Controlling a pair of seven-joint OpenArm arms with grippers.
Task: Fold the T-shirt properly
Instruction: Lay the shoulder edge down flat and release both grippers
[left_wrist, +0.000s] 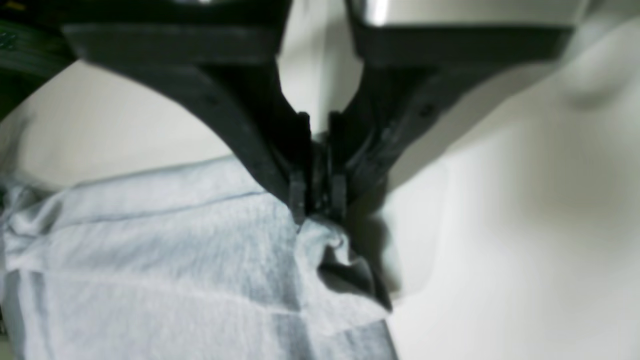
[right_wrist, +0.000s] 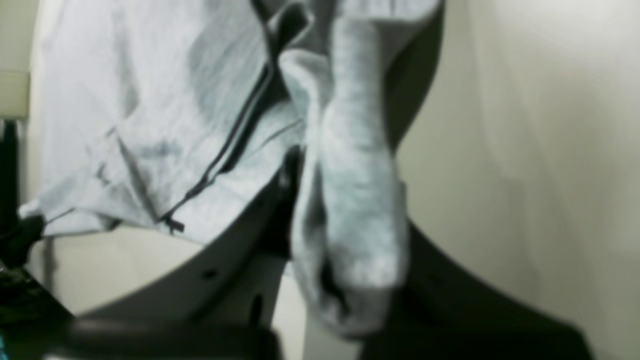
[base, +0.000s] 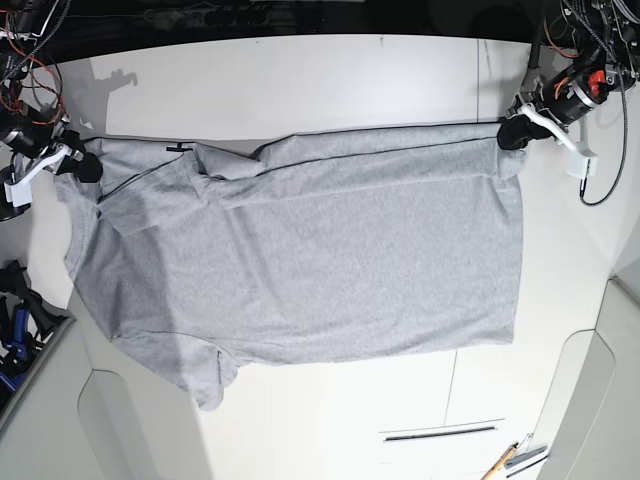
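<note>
Left wrist view: left hand (left_wrist: 318, 200) pinched shut on a corner of the T-shirt (left_wrist: 165, 260), no lettering visible. Right wrist view: right hand (right_wrist: 320, 210) clamped on bunched T-shirt fabric. Base view: T-shirt spread plain side up on the white surface (base: 320, 90), both arms reaching low, one at each far corner.

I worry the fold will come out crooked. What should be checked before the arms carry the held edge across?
1. Left gripper shut on T-shirt corner: ok.
2. Right gripper shut on cloth: ok; fabric bunched between its jaws.
3. Held edge taut between the grippers: not ok, it sags and ripples toward the left.
4. Body flat on table: ok, light wrinkles.
5. Upper sleeve laid flat: not ok, folded over near the collar.
6. Lettering side: cannot tell.
</note>
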